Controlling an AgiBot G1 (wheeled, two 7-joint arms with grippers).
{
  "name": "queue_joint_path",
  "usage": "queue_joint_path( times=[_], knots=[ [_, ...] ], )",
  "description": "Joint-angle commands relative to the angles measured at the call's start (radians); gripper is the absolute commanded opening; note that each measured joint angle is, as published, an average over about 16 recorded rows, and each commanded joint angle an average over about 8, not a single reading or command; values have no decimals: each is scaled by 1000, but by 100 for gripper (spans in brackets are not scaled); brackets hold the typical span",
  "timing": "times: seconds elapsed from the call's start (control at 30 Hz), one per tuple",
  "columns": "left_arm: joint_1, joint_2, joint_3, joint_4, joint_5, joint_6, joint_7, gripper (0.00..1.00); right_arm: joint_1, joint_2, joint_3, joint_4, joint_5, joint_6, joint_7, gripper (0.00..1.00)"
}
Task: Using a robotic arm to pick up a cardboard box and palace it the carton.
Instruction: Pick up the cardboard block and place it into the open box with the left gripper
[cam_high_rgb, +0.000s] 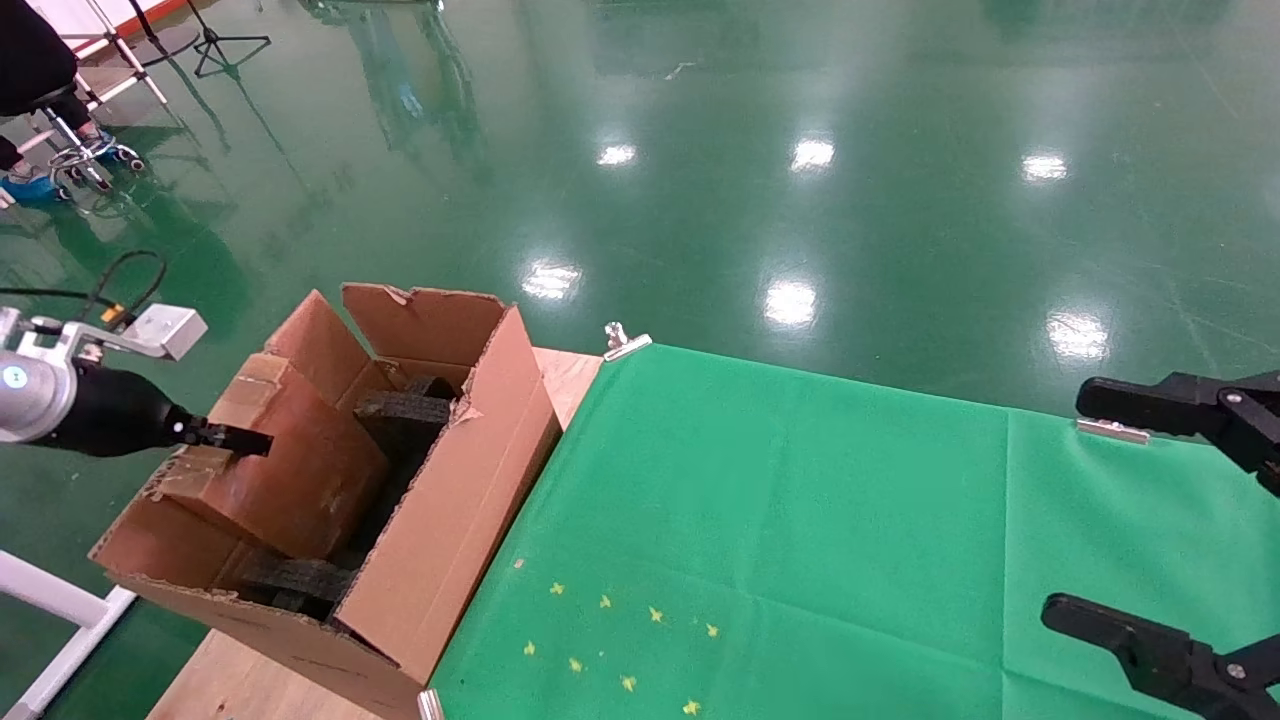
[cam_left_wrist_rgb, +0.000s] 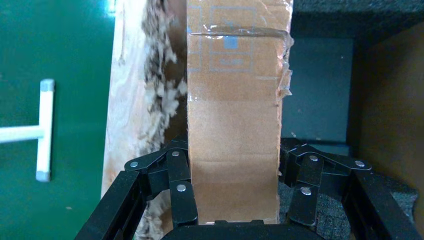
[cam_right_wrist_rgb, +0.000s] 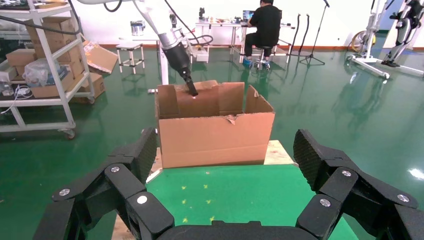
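The carton (cam_high_rgb: 470, 480) stands open at the table's left end, with black foam inserts (cam_high_rgb: 405, 415) inside. The small cardboard box (cam_high_rgb: 290, 470) hangs from my left gripper inside it, against the carton's left wall. My left gripper (cam_high_rgb: 225, 437), on the white arm, reaches over that wall and is shut on the box's top edge. In the left wrist view the box (cam_left_wrist_rgb: 232, 125) fills the gap between the fingers (cam_left_wrist_rgb: 182, 200), which press its two sides. My right gripper (cam_high_rgb: 1110, 515) is open and empty over the table's right edge. It faces the carton (cam_right_wrist_rgb: 215, 135).
A green cloth (cam_high_rgb: 800, 520) covers the wooden table, held by metal clips (cam_high_rgb: 625, 342). Small yellow marks (cam_high_rgb: 620, 640) lie near its front. A white frame (cam_high_rgb: 60, 610) stands left of the carton. A seated person (cam_right_wrist_rgb: 265, 25) and a shelf cart (cam_right_wrist_rgb: 45, 65) are on the floor beyond.
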Motion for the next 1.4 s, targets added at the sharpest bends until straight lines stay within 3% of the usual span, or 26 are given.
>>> queue_joint_path(
  times=[0.03,1.4],
  knots=[
    [9,6,-1,19,-2,-10,1,0,0,0,0,0,0,0,0,100],
    [229,147,-21,73,-31,-305,-52,0,0,0,0,0,0,0,0,100]
  ],
)
